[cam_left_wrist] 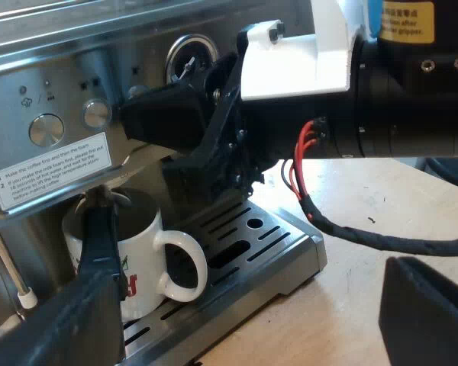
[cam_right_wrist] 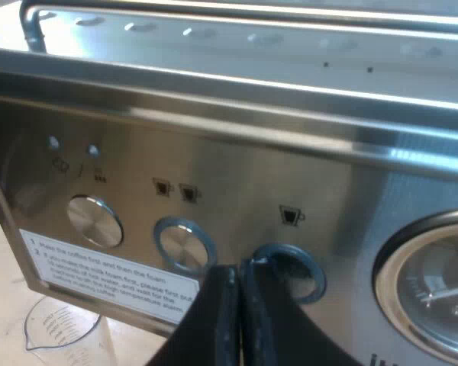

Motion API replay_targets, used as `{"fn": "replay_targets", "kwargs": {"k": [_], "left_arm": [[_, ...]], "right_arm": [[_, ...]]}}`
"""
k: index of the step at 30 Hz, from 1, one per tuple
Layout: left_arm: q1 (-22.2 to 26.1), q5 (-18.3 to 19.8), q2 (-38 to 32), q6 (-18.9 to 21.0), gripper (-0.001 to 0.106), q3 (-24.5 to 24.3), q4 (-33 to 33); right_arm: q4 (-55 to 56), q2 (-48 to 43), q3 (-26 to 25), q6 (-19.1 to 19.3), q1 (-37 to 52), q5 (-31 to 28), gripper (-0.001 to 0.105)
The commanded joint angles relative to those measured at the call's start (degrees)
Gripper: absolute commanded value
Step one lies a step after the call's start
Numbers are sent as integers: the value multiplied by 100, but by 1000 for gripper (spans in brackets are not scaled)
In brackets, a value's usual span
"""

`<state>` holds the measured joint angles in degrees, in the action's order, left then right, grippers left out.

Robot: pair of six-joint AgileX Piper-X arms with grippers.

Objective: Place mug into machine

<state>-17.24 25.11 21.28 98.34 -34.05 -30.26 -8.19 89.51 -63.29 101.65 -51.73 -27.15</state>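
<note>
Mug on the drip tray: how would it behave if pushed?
The mug looks glazed ceramic: probably stiff, slick, chippable. Upright on the slotted drip tray, it would likely slide, not tip. A push at its handle might turn it.

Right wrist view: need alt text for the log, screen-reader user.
The right gripper, fingers shut, has its tips at the round button under the single-cup icon on the espresso machine's steel front. A pressure gauge sits beside that button, an instruction label is stuck farther along the panel, and a measuring glass shows below the label.
</note>
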Motion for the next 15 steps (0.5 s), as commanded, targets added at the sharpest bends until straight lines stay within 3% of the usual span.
{"fn": "replay_targets", "kwargs": {"k": [1, 15], "left_arm": [[-8, 41, -4, 83, 72, -45, 92], [-8, 41, -4, 83, 72, -45, 92]], "right_arm": [[-40, 42, -60, 13, 89, -294, 0], [36, 42, -60, 13, 151, -643, 0]]}}
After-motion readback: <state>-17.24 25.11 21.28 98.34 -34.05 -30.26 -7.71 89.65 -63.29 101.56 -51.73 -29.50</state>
